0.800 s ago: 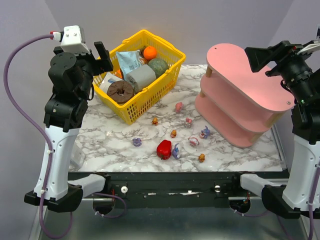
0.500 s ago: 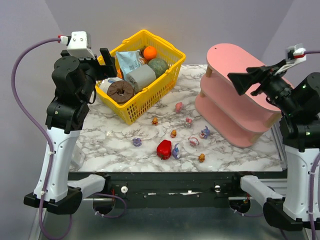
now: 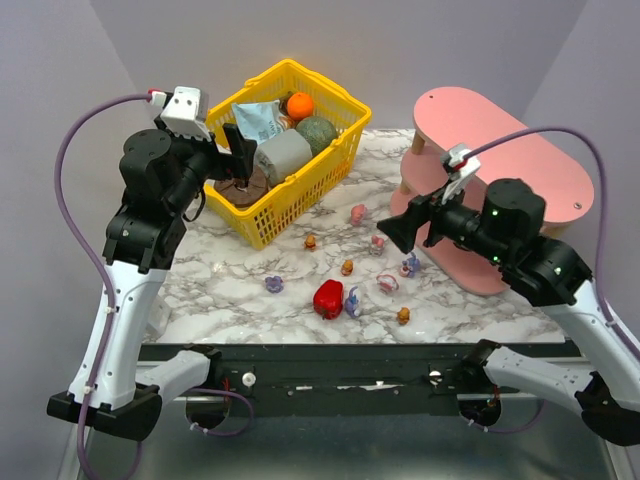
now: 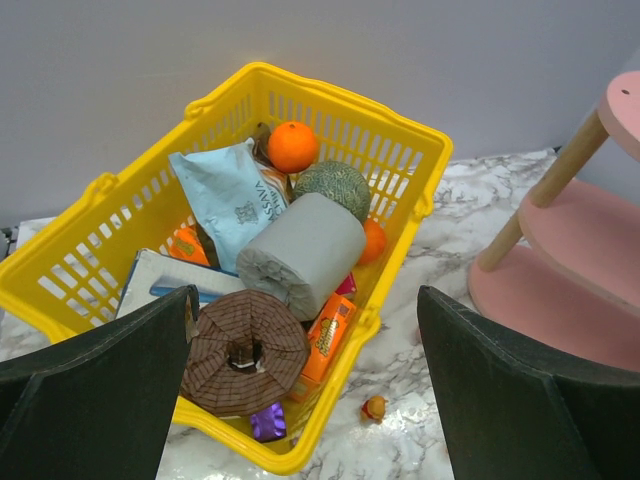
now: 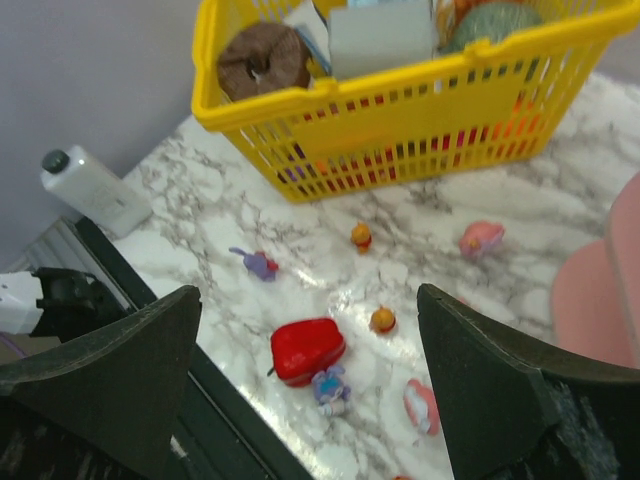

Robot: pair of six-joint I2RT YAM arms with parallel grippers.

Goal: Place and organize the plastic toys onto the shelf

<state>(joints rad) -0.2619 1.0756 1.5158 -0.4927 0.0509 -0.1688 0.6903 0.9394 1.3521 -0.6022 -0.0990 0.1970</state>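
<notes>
- My left hand (image 3: pixel 240 152) hangs above the left side of the yellow basket (image 3: pixel 272 222), fingers spread wide, gripping nothing.
- My right hand (image 3: pixel 392 231) hovers over the plastic toys (image 3: pixel 347 267), likewise spread and empty.
- The toys lie scattered on the tabletop (image 3: pixel 470 305), between the basket and the shelf (image 3: pixel 500 150).

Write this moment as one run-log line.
left pincer: open, facing yellow basket | right pincer: open, over table near toys | toys: on table, none gripped | shelf: top board bare

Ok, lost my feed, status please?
Left gripper open by basket, right gripper open near toys. Toys loose on table, none visible on shelf. Red pepper among them.
</notes>
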